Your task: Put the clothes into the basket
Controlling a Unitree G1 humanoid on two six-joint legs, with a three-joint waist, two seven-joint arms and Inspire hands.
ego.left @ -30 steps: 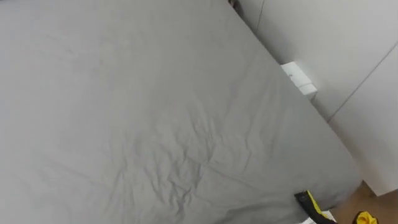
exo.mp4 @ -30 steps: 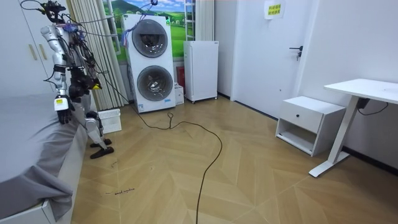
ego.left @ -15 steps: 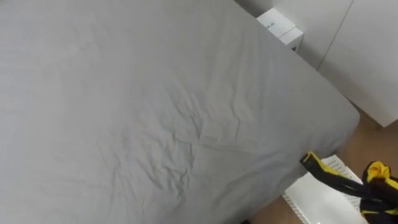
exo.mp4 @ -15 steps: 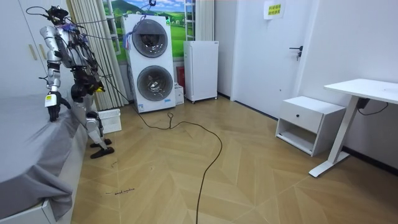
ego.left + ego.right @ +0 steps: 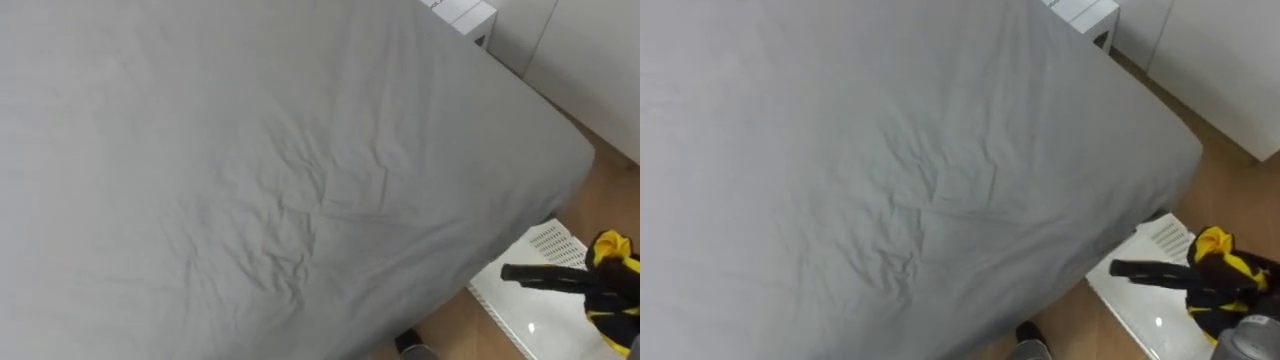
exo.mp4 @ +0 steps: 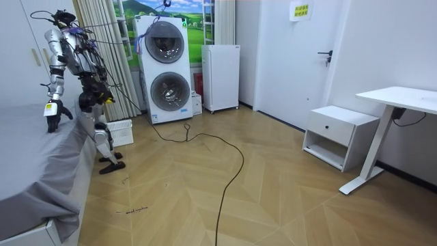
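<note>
A black and yellow garment (image 5: 612, 290) hangs at the lower right, over a white basket (image 5: 520, 305) on the floor by the bed's corner. One dark strip of it sticks out to the left. It is also in the right eye view (image 5: 1215, 285), just above a grey round part of my right arm at that corner; how the hand grips is hidden. In the room view I stand at the corner of the grey bed (image 6: 34, 157). My left hand (image 6: 50, 115) hangs relaxed above the sheet, holding nothing. The basket (image 6: 121, 132) stands behind my feet.
The grey sheet (image 5: 250, 150) is wrinkled and bare. White wardrobe doors (image 5: 600, 60) and a small white box (image 5: 462, 14) lie beyond the bed. A stacked washer and dryer (image 6: 166, 68), a curtain and a white cabinet (image 6: 220, 77) stand close by.
My view has swung right and down, bringing the basket into sight. The garment has sunk lower against the basket. In the room view I have turned and my left hand has risen over the bed.
</note>
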